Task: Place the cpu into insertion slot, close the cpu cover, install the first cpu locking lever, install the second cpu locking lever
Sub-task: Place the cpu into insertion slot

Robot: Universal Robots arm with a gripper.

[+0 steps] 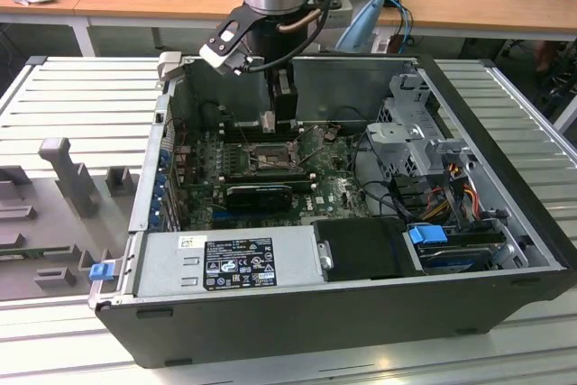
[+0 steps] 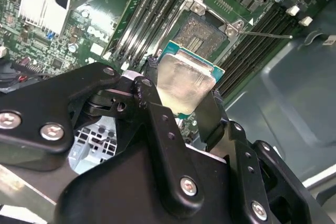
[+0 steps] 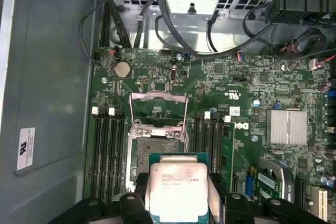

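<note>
Pincer: the gripper (image 2: 181,98) is narrowed to the chip's width, its two black fingers (image 2: 211,116) clamping opposite edges of the cpu.
Held piece: the cpu (image 3: 177,188) sits between the pads with its silver face towards both wrist cameras. It hangs above the board and is not seated.
Socket: the insertion slot (image 3: 155,148) lies open just beyond the chip, its contact field bare.
Cover: the cpu cover (image 3: 157,96) is swung up and back on its hinge.
Lever: a thin locking lever (image 2: 265,34) sticks out free from one socket corner.
Board: the green motherboard (image 3: 252,77) surrounds the socket.
Case: the open computer case (image 1: 361,308) fills the exterior view's middle, and the arm reaches in at upper centre.
</note>
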